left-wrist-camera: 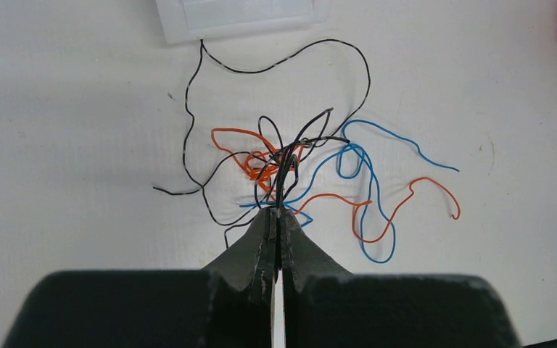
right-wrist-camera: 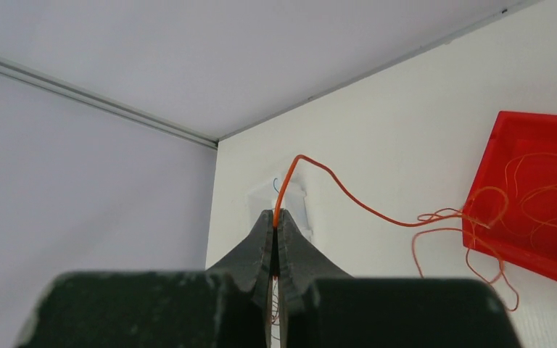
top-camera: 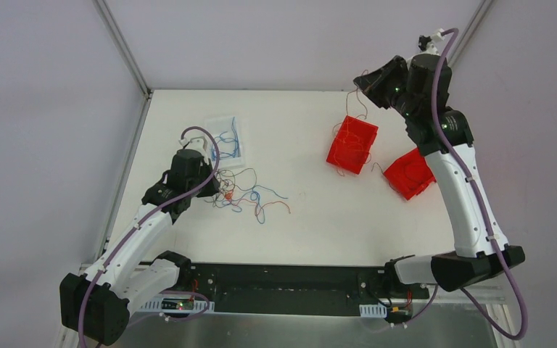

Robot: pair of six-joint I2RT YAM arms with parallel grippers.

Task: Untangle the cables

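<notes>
Though snarled at the middle, black, orange and blue cables (left-wrist-camera: 275,163) spread loose on white surface (left-wrist-camera: 80,109), near clear tray (left-wrist-camera: 239,18). Left fingers (left-wrist-camera: 274,217) clamped tight together on black cable (left-wrist-camera: 283,174) at tangle's near edge. Well apart, at far right, right fingers (right-wrist-camera: 275,221) raised above surface, pinched closed on orange cable (right-wrist-camera: 348,196) trailing down into red bin (right-wrist-camera: 544,127) holding more orange strands. Second red bin (top-camera: 410,174) just beside.

Robotics laboratory test cell: a white surface (top-camera: 319,217), enclosed beyond the jaws by pale wall panels (top-camera: 275,36) on metal frame rails (top-camera: 122,47), carries two bolted robot arms (top-camera: 464,196) and red bins (top-camera: 352,143).
</notes>
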